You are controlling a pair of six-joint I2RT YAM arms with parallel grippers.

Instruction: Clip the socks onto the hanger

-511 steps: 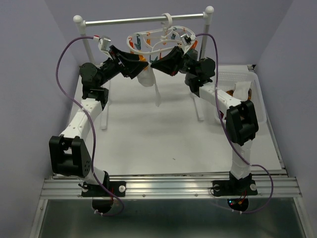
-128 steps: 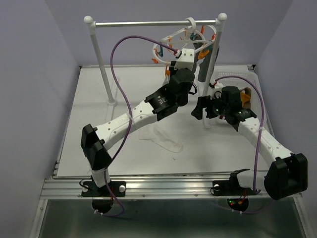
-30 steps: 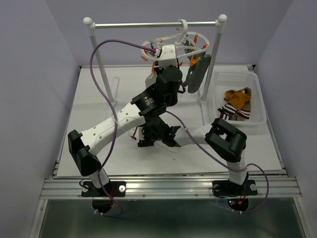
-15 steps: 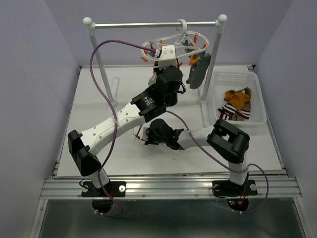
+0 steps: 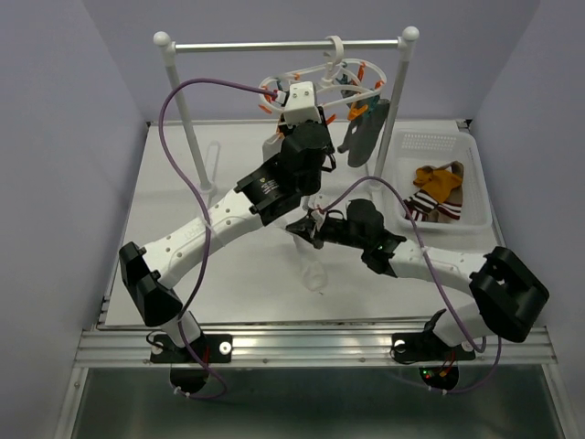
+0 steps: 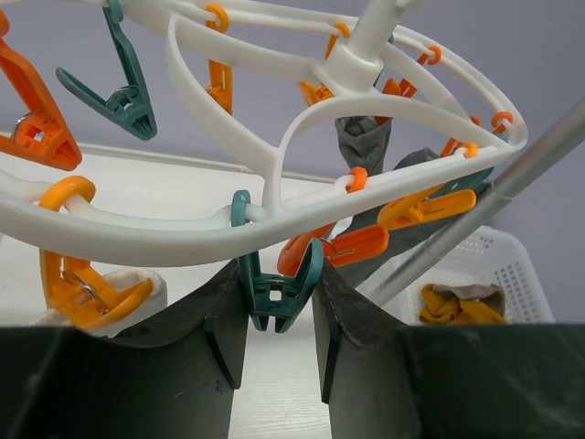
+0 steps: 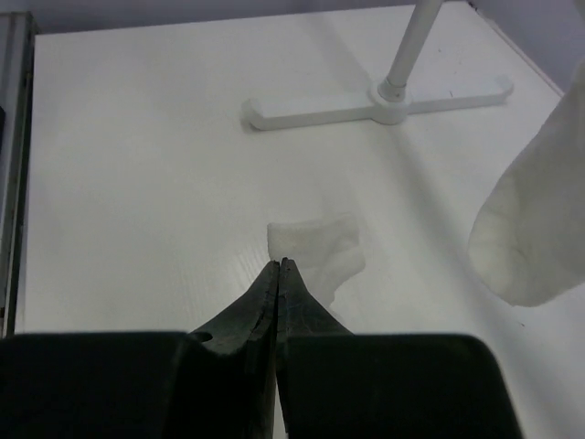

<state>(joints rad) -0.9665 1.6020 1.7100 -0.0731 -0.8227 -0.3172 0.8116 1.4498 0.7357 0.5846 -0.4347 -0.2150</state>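
The white hanger (image 6: 183, 233) hangs from the rail (image 5: 274, 42), with orange and teal clips around its rings. My left gripper (image 6: 277, 274) is raised to it, shut on a teal clip (image 6: 291, 291) squeezed between its fingers. A grey sock (image 5: 361, 133) and a white sock (image 7: 535, 219) hang clipped to the hanger. My right gripper (image 7: 279, 263) is shut, pinching the edge of another white sock (image 7: 315, 242). That sock (image 5: 315, 270) dangles from it over the table's middle, its lower end near the surface.
A white perforated basket (image 5: 475, 215) at the right holds mustard and striped socks (image 5: 439, 187). The rail stand's posts (image 5: 183, 110) and its flat white foot (image 7: 375, 108) stand on the table. Grey walls close in both sides.
My right gripper closed on the white sock lying on the table and lifted it, the arm swinging out to the right. The left gripper closed on the clip.
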